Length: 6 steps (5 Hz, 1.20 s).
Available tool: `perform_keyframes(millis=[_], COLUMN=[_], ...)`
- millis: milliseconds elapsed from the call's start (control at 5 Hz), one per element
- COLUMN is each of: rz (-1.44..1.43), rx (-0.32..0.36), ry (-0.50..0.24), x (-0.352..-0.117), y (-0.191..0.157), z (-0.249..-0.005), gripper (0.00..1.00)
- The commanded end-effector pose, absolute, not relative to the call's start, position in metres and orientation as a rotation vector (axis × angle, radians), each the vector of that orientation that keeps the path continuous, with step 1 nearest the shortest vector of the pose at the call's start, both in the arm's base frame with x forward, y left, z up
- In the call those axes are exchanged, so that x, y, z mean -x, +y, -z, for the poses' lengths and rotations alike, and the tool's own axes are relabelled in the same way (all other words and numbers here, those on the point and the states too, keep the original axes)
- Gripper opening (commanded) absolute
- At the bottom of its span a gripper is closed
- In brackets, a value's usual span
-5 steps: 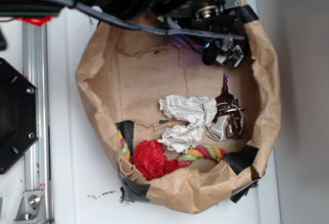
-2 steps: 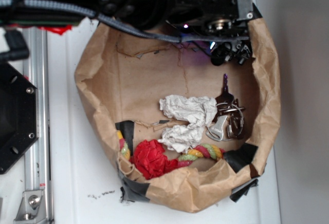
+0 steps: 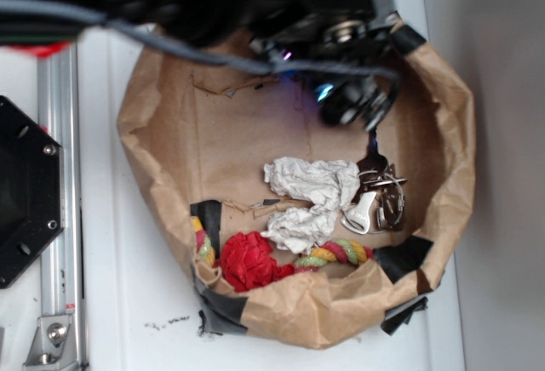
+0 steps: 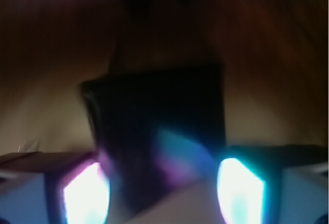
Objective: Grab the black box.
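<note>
The arm comes in from the top of the exterior view, dark and blurred, over the far edge of a brown paper bag (image 3: 443, 124) w/ its rim rolled down into a shallow basin. The gripper (image 3: 353, 103) sits at the bag's far right, low inside it; blur hides the fingers there, so how wide they stand can't be told from that view.

Wrist view is very blurred too. The black box (image 4: 159, 116) fills the centre of it, a dark squarish face w/ bluish-purple glare on its lower part, right in front of the cam. Bright cyan-white patches sit at lower left and lower right, beside the box. Whether the fingers touch or clamp the box can't be told. In the exterior view the box can't be made out apart from the gripper.

On the bag floor, nearer: crumpled white paper (image 3: 311, 196) in the middle, a bunch of keys (image 3: 379, 192) just right of it, touching. A red cloth (image 3: 251, 260) and a coloured rope (image 3: 336, 253) lie along the near wall. Black tape strips (image 3: 400, 259) patch the rim. A black hexagonal plate (image 3: 25, 192) w/ screws lies well left of the bag, beside a metal rail (image 3: 61, 218).
</note>
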State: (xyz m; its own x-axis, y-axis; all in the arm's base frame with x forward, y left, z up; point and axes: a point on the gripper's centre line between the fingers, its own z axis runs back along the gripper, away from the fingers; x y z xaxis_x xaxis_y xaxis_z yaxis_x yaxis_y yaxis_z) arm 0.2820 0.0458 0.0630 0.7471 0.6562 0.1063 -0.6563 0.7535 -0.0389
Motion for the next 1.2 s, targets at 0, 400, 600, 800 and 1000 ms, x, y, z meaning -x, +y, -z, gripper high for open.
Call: perform_keyframes(millis=[0, 400, 600, 800, 1000], rz=[-0.331, -0.334, -0.425, -0.512, -0.493], rx=[-0.054, -0.141, -0.158, -0.127, -0.145], ry=[-0.110, -0.119, -0.140, -0.196, -0.274], x=[-0.238, -0.245, -0.248, -0.265, -0.278], y=[0.006, 0.012, 0.024, 0.047, 0.050], z=[-0.173, -0.182, -0.161, -0.126, -0.099], gripper=[0.00, 0.00, 1.00, 1.00, 1.00])
